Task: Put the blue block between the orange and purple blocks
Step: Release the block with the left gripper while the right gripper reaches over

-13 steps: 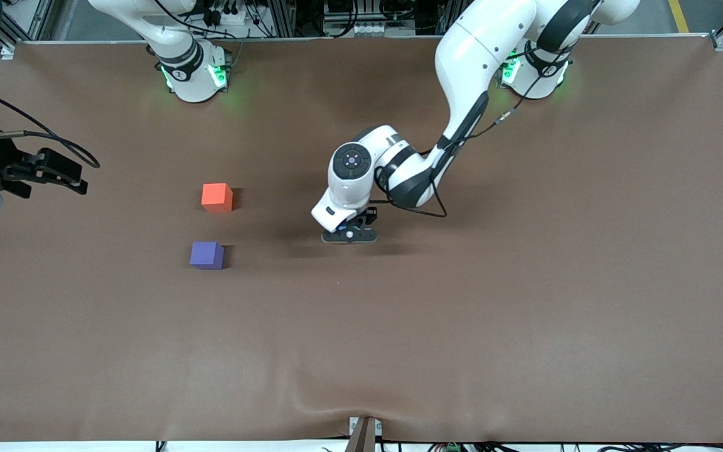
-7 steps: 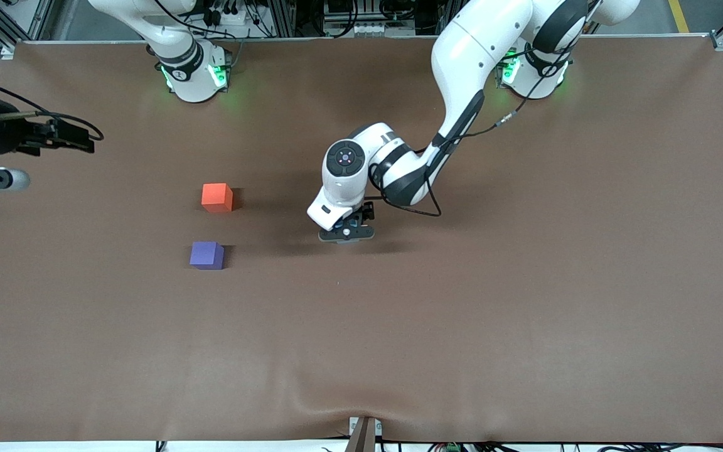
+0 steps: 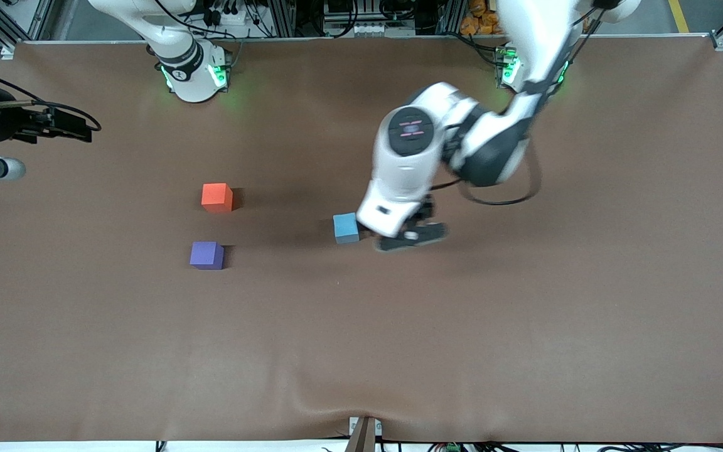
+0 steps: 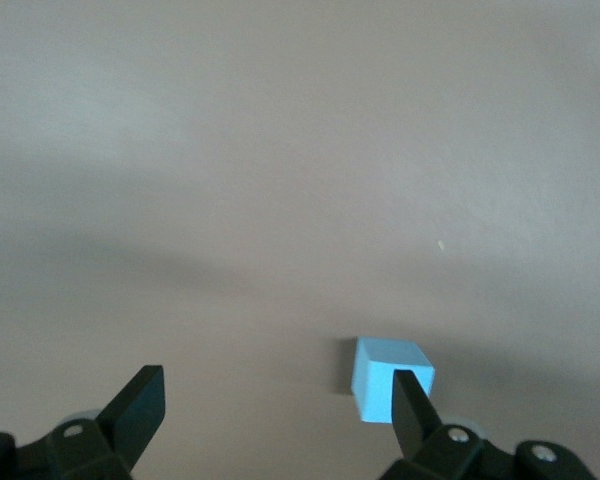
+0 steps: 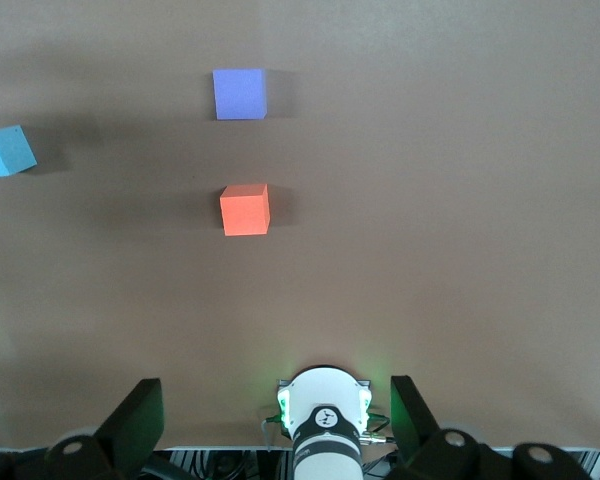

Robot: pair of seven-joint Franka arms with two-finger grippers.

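Note:
The blue block (image 3: 346, 227) lies on the brown table, free of any grip. It is well toward the left arm's end from the orange block (image 3: 217, 197) and the purple block (image 3: 206, 255). The purple block is nearer the front camera than the orange one, with bare table between them. My left gripper (image 4: 277, 415) is open and holds nothing. It hovers (image 3: 408, 238) above the table just beside the blue block (image 4: 390, 392), toward the left arm's end. My right gripper (image 5: 277, 425) is open and empty, held high at the right arm's end, where that arm waits.
The right wrist view takes in the purple block (image 5: 239, 94), the orange block (image 5: 245, 210), the blue block (image 5: 6, 152) and the right arm's base (image 5: 324, 420). A wrinkle crosses the table cover (image 3: 361, 402) near the front edge.
The left gripper opened, let go of the blue block, then rose and swung toward the left arm's end. The block now shows on the table. The right arm shifted a little toward the back and turned.

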